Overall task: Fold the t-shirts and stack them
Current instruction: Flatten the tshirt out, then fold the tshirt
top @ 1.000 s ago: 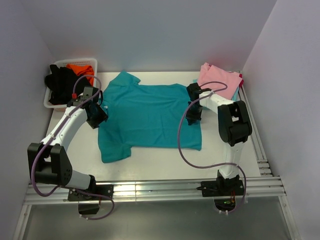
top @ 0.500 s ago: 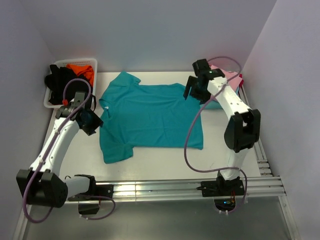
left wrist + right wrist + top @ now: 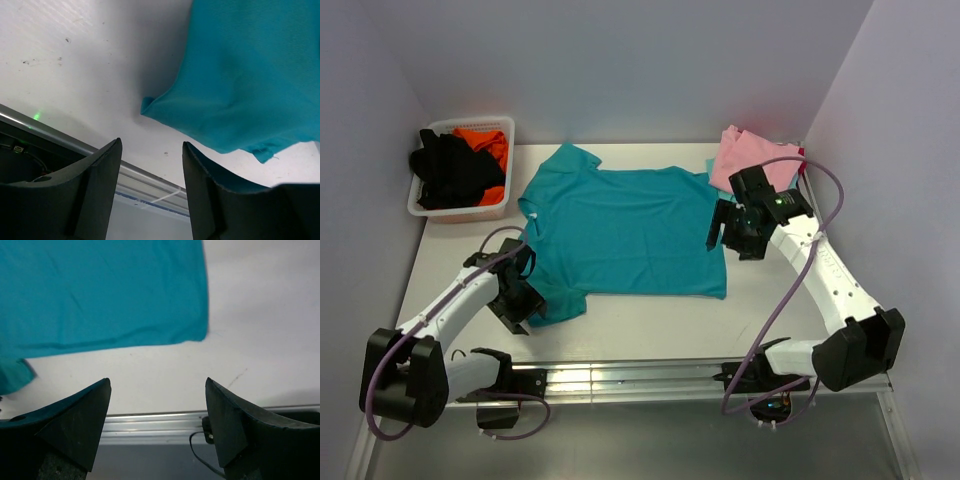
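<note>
A teal t-shirt (image 3: 620, 235) lies spread flat mid-table, collar to the left and hem to the right. A folded pink t-shirt (image 3: 757, 157) rests at the back right corner, with a pale aqua edge (image 3: 711, 165) peeking from under it. My left gripper (image 3: 520, 305) hovers by the near left sleeve (image 3: 240, 75), open, and the gap at its fingertips (image 3: 151, 142) holds nothing. My right gripper (image 3: 730, 235) hangs just right of the hem, open (image 3: 157, 381), with the shirt's corner (image 3: 100, 290) ahead of it and bare table below.
A white basket (image 3: 507, 128) at the back left holds black and orange clothes. Metal rails (image 3: 640, 378) run along the table's near edge, and another rail (image 3: 830, 270) along the right side. Walls close in on three sides.
The right gripper opened off the shirt's right edge, swung to the back, then came back beside the hem. The left arm moved from the collar side to the near sleeve.
</note>
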Available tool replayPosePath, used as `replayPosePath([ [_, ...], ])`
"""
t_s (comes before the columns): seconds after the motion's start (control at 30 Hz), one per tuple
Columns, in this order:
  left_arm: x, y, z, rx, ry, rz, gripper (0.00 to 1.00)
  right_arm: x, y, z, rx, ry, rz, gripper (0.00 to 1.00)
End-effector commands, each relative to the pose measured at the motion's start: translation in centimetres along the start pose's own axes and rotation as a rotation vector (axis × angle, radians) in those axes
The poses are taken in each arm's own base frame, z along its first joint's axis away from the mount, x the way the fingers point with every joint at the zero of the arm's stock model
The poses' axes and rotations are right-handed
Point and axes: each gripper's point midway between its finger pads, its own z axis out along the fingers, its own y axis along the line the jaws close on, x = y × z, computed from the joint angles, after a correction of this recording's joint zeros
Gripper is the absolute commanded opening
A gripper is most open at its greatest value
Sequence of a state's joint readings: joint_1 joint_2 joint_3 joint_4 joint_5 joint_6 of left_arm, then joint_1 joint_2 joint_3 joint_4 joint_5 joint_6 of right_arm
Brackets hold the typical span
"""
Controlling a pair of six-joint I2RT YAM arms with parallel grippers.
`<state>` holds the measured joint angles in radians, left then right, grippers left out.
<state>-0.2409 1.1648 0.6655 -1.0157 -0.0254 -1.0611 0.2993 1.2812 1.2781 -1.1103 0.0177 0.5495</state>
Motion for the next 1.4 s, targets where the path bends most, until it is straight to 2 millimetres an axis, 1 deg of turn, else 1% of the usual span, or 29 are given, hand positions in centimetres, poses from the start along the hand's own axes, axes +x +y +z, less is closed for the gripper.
replayPosePath([
  [0.0, -0.5, -0.7, 0.5, 0.027, -0.037, -0.053, 0.57, 1.2, -0.5, -0.3, -0.002, 0.020, -0.014, 0.83],
  [0.17, -1.3, 0.4, 1.0, -0.038, -0.097, -0.069, 0.49, 0.8, -0.3, -1.0, -0.011, 0.009, -0.032, 0.83],
  [0.33, -2.2, 0.4, 0.6, -0.063, -0.158, -0.095, 0.48, 0.4, -0.2, -1.5, -0.017, -0.001, -0.037, 0.84],
  [0.37, -2.3, 0.4, 0.6, -0.066, -0.164, -0.101, 0.47, 0.6, 0.2, -1.6, -0.039, 0.010, -0.038, 0.84],
  [0.47, -2.5, 0.2, 0.8, -0.067, -0.176, -0.118, 0.48, 0.7, 0.2, -1.7, -0.040, 0.017, -0.041, 0.84],
  [0.6, -2.3, -0.5, 1.7, -0.070, -0.181, -0.114, 0.47, 0.6, 0.4, -1.7, -0.045, 0.023, -0.048, 0.84],
  [0.7, -2.1, -0.9, 2.9, -0.073, -0.173, -0.113, 0.46, 0.6, 0.4, -1.7, -0.038, 0.035, -0.052, 0.84],
  [0.73, -1.9, -0.8, 3.5, -0.078, -0.166, -0.112, 0.45, 0.6, 0.3, -1.7, -0.032, 0.035, -0.056, 0.84],
  [0.8, -1.4, -0.7, 4.0, -0.081, -0.151, -0.108, 0.41, 0.5, 0.2, -1.8, -0.026, 0.036, -0.060, 0.84],
  [0.83, -1.2, -0.4, 4.5, -0.089, -0.143, -0.109, 0.37, 0.6, 0.1, -1.7, -0.020, 0.038, -0.065, 0.84],
  [0.9, -1.0, -0.5, 4.9, -0.083, -0.137, -0.111, 0.31, 1.0, -0.3, -1.5, -0.010, 0.048, -0.069, 0.84],
  [0.93, -0.9, -0.3, 5.1, -0.087, -0.134, -0.109, 0.24, 1.3, -0.5, -1.4, -0.003, 0.053, -0.070, 0.84],
  [1.0, -0.9, -0.3, 5.0, -0.089, -0.131, -0.107, 0.15, 2.3, -1.1, -0.8, 0.003, 0.072, -0.066, 0.84],
  [1.03, -1.0, -0.7, 4.8, -0.079, -0.135, -0.105, 0.07, 3.5, -1.7, 0.1, 0.020, 0.107, -0.059, 0.84],
  [1.07, -1.1, -0.8, 4.5, -0.077, -0.134, -0.104, 0.05, 4.0, -1.6, 0.4, 0.001, 0.114, -0.054, 0.84],
  [1.13, -1.7, -1.7, 3.5, -0.052, -0.150, -0.098, 0.00, 5.4, -1.8, 1.4, -0.009, 0.145, -0.031, 0.83],
  [1.17, -1.9, -2.0, 3.1, -0.043, -0.157, -0.096, 0.00, 6.5, -2.2, 2.5, -0.012, 0.163, -0.023, 0.83],
  [1.23, -2.4, -2.8, 2.0, -0.026, -0.169, -0.091, 0.00, 7.5, -2.6, 3.5, -0.004, 0.180, -0.002, 0.82],
  [1.27, -2.5, -3.1, 1.6, -0.018, -0.173, -0.087, 0.00, 8.0, -2.9, 4.5, 0.003, 0.186, 0.004, 0.82],
  [1.3, -2.8, -3.7, 0.8, -0.001, -0.178, -0.077, 0.00, 8.2, -3.0, 4.9, 0.008, 0.186, 0.017, 0.82],
  [1.33, -2.9, -3.8, 0.4, -0.005, -0.177, -0.069, 0.00, 8.6, -3.3, 5.5, 0.016, 0.194, 0.025, 0.82],
  [1.37, -3.0, -4.1, 0.1, 0.004, -0.179, -0.064, 0.00, 8.3, -3.0, 6.3, 0.006, 0.177, 0.032, 0.82],
])
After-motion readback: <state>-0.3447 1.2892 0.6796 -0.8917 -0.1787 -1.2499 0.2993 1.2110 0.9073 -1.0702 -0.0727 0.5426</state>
